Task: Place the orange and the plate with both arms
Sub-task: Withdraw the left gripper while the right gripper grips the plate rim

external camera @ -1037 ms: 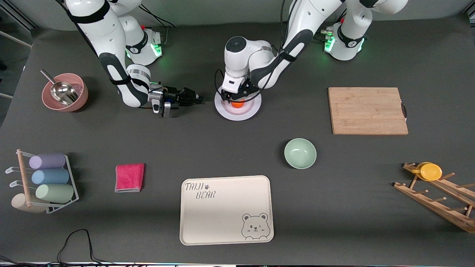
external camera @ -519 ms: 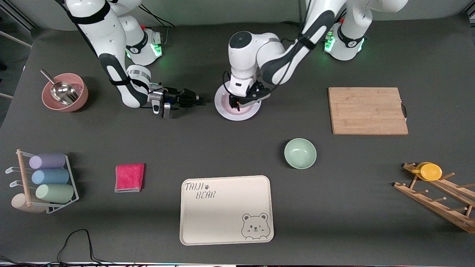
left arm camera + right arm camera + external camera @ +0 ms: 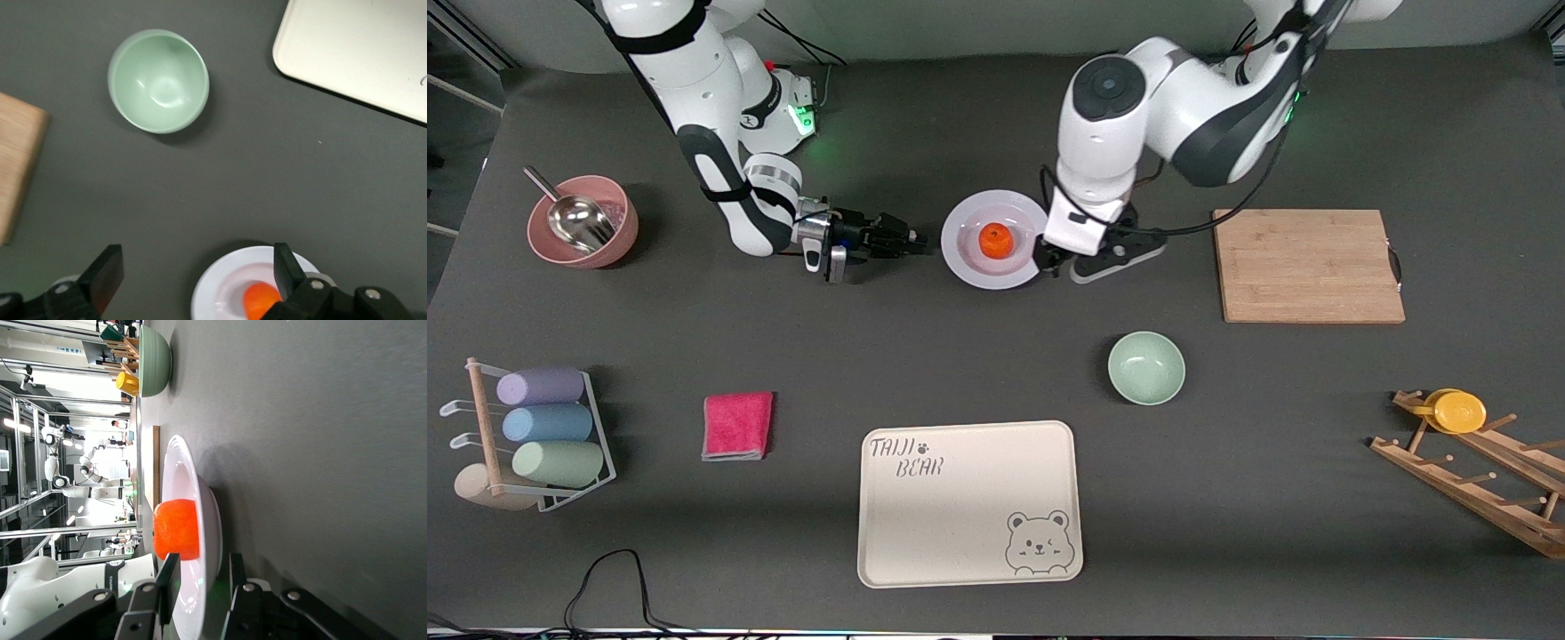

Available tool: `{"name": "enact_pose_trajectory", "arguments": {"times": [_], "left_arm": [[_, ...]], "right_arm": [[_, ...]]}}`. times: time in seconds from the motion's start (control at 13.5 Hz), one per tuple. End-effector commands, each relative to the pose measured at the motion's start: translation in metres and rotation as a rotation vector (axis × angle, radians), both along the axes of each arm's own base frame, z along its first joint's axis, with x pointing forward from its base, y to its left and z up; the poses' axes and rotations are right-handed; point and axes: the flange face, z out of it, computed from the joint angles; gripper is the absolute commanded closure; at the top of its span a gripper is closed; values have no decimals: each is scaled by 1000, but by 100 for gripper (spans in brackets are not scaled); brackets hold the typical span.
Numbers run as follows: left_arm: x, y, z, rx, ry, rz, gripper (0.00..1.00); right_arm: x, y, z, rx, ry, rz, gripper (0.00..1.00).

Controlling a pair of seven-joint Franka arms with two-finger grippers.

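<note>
Sitting in the middle of the plate (image 3: 972,267), the orange (image 3: 995,240) is lying between both grippers. The right gripper (image 3: 918,241) is just short of the plate's rim at the right arm's end, jaws part open. The left gripper (image 3: 1112,258), spread wide and empty, is rising away from the plate, high above the table.

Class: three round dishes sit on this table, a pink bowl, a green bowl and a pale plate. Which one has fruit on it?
The pale plate, beside the right end effector: an orange sits on it. The pink bowl holds a metal scoop; the green bowl is empty.
</note>
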Motion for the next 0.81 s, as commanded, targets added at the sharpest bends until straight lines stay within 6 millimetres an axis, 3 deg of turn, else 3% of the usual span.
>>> {"name": "enact_pose_trajectory", "arguments": {"times": [0.0,0.22,0.37,0.67,0.74], "left_arm": [[31,41,45,3,82,-81,0],[65,108,82,-1,94,-178,0],[80,163,98,-1,75,-206,0],[89,286,128,-23,89,-294,0],[88,317,133,-34,89,-327,0]], "right_arm": [[1,15,-6,4,-18,-13,63],[-1,36,-11,8,-22,-25,63],[0,43,-14,-10,-37,-12,63],[-1,49,-15,-12,-35,-10,64],[-3,53,-14,-6,-33,-7,73]]}}
